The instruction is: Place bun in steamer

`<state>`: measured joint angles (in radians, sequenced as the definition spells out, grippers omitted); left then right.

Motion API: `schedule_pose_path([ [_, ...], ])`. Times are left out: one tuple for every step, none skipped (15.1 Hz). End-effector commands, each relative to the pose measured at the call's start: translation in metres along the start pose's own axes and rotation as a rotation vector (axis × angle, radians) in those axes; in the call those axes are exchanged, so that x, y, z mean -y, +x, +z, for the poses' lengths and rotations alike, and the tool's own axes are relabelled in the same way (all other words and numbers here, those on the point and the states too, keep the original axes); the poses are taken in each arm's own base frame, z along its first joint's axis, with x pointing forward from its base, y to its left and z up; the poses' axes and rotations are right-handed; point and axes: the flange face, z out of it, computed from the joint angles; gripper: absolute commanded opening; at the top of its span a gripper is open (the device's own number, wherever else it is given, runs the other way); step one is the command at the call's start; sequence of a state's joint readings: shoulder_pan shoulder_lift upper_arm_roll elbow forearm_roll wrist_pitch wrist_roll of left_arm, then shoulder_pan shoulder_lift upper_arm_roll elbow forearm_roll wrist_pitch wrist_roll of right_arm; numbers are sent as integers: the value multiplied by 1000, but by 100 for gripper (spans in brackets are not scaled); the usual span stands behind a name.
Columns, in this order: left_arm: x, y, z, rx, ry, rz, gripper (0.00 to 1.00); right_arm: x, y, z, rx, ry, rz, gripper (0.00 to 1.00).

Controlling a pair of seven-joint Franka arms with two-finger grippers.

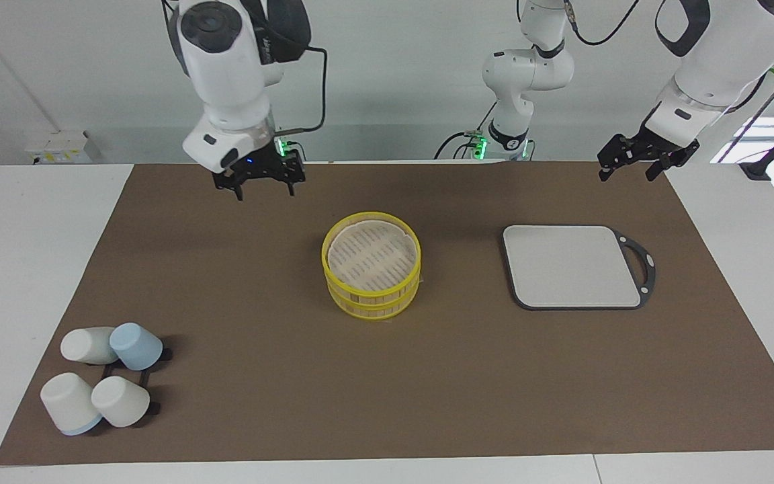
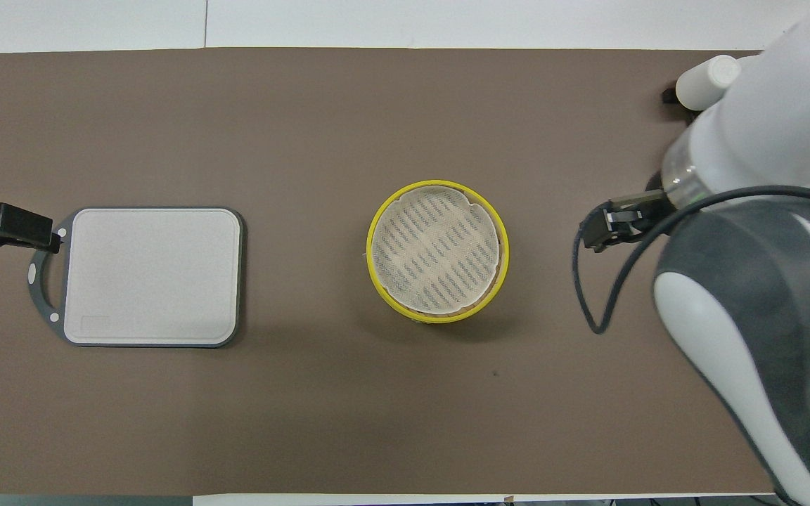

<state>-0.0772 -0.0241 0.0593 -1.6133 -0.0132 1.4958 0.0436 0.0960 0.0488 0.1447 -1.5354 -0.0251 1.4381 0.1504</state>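
**Hovering grippers, closed steamer at mid-mat**

Hanging in the air over the brown mat (image 1: 387, 376) about midway between its front and back edges, the right gripper (image 1: 265, 191) is pointing its fingers down with a wide gap showing between them, and nothing is sitting in that gap. It is holding well apart from the steamer (image 1: 371, 263). The left gripper (image 1: 631, 164) is hovering over the middle of the mat's edge at the left arm's end of the table, tilted, its fingers likewise spread and gripping nothing; in the overhead view it is showing just beside the handle of the grey board (image 2: 153, 275).

The steamer is standing upright at the middle of the mat, between the two arms' ends, as two yellow-rimmed tiers stacked one on the other. Its top is closed by a pale woven lid, and no bun is showing in either view.

The grey board is lying flat toward the left arm's end, well apart from the steamer, its dark handle loop pointing away from the basket. Four cups (image 1: 101, 380), white and blue, are lying tipped on a small dark rack toward the right arm's end, farther from the robots than the steamer.
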Motion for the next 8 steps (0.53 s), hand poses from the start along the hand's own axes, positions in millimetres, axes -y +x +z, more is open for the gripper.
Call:
schedule_pose_path([
  [2, -3, -6, 2, 5, 10, 100, -28, -26, -7, 20, -1, 2, 100],
  [3, -3, -6, 2, 5, 9, 100, -32, -33, -12, 12, 1, -11, 100],
  [3, -3, -7, 0, 5, 9, 100, -35, -32, -12, 9, 2, -12, 100],
  [3, -3, -7, 0, 5, 9, 100, -44, -31, -12, 3, 6, 5, 100],
  [3, -3, -7, 0, 5, 7, 100, -60, -29, -12, -1, 13, 35, 100],
  [2, -3, -6, 0, 5, 9, 100, -61, -26, -13, -22, 18, 34, 100],
  [3, -3, -6, 2, 5, 7, 100, -61, -21, -15, -61, 21, 33, 100],
  [3, -3, -6, 0, 5, 7, 100, -63, -14, -16, -87, 23, 32, 100],
])
